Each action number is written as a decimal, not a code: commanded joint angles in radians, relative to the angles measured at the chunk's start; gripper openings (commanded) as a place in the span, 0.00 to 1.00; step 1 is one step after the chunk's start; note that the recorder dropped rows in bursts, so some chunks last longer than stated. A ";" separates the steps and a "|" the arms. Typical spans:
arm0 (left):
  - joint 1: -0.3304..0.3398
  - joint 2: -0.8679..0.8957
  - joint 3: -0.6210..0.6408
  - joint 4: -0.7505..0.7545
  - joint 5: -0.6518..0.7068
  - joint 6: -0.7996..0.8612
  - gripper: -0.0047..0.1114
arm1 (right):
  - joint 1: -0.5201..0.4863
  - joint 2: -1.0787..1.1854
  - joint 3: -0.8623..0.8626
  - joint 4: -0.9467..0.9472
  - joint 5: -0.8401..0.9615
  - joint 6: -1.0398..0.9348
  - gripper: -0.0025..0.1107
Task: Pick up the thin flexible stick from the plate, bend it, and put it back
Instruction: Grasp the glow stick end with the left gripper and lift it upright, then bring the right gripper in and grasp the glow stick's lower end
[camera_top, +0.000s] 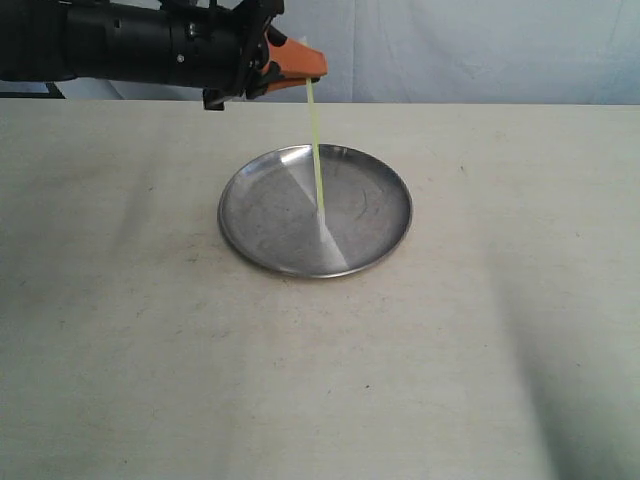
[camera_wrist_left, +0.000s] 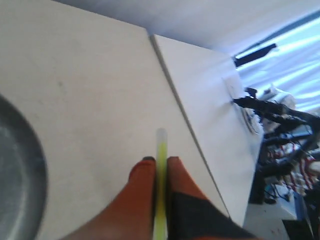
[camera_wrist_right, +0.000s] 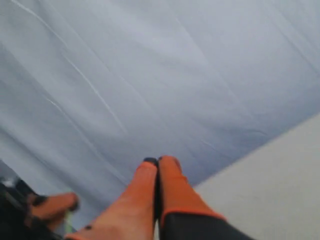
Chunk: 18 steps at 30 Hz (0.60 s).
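Observation:
The thin flexible stick (camera_top: 315, 150) is pale yellow-green and hangs almost upright, its lower end touching the middle of the silver plate (camera_top: 375, 225). My left gripper (camera_top: 312, 68) is shut on the stick's upper end, high above the plate's far rim. In the left wrist view the stick (camera_wrist_left: 161, 165) runs between the orange fingers of the left gripper (camera_wrist_left: 160, 161), its clear tip poking past them; the plate's rim (camera_wrist_left: 35, 165) shows at the side. My right gripper (camera_wrist_right: 158, 161) is shut with nothing in it, raised before the pale backdrop; it does not show in the exterior view.
The beige table (camera_top: 150, 350) spreads around the plate. A pale blue cloth backdrop (camera_top: 480, 50) hangs behind it. The left wrist view shows the table's far edge (camera_wrist_left: 185, 120) and equipment on the floor beyond (camera_wrist_left: 280, 125). The other arm's orange fingers (camera_wrist_right: 52, 206) appear low in the right wrist view.

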 joint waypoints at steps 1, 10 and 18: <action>-0.007 -0.028 0.007 -0.066 0.099 0.079 0.04 | 0.008 0.002 0.005 0.167 -0.180 0.154 0.02; -0.036 -0.039 0.007 -0.064 0.136 0.101 0.04 | 0.045 0.099 -0.027 -0.579 -0.299 0.707 0.02; -0.116 -0.039 0.007 -0.062 0.149 0.154 0.04 | 0.056 0.562 -0.382 -1.405 -0.510 1.077 0.05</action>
